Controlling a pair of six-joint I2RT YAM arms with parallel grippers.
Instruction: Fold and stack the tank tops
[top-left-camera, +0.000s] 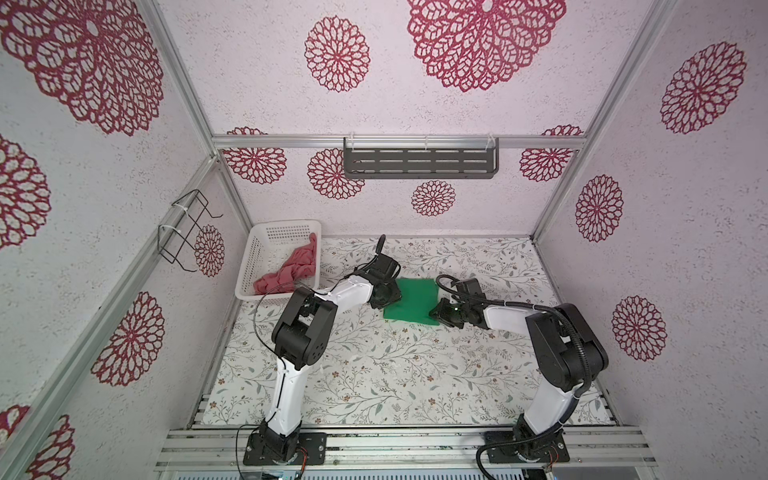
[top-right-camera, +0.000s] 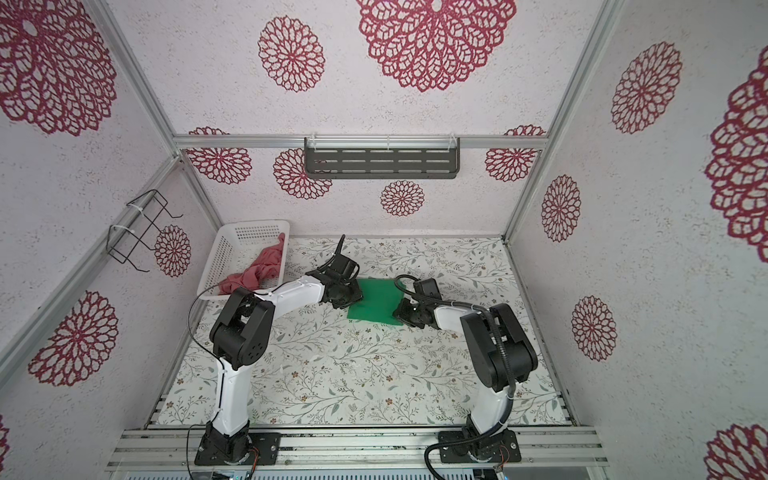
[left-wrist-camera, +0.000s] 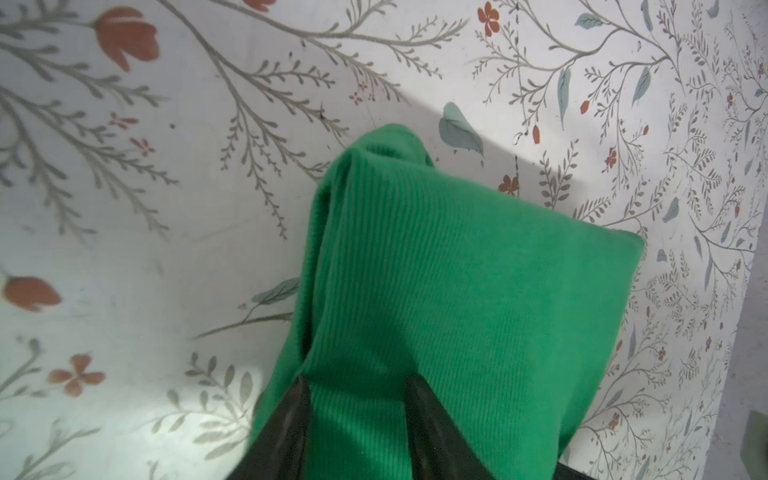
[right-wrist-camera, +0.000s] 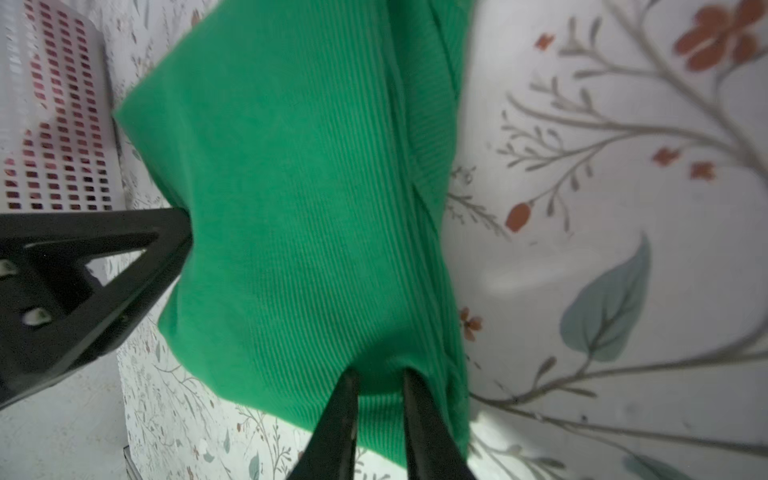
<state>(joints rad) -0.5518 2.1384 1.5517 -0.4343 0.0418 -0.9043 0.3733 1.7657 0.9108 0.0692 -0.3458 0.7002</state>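
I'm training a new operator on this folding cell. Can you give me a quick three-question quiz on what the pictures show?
1. True or false: the green tank top lies inside the basket.
2. Where is the pink tank top? A: on the wall shelf. B: in the basket. C: under the green tank top.
3. Short answer: which is at the green tank top's basket-side edge, the left gripper or the right gripper?

Key: 1 false, it lies on the table; 2 B; 3 left gripper.
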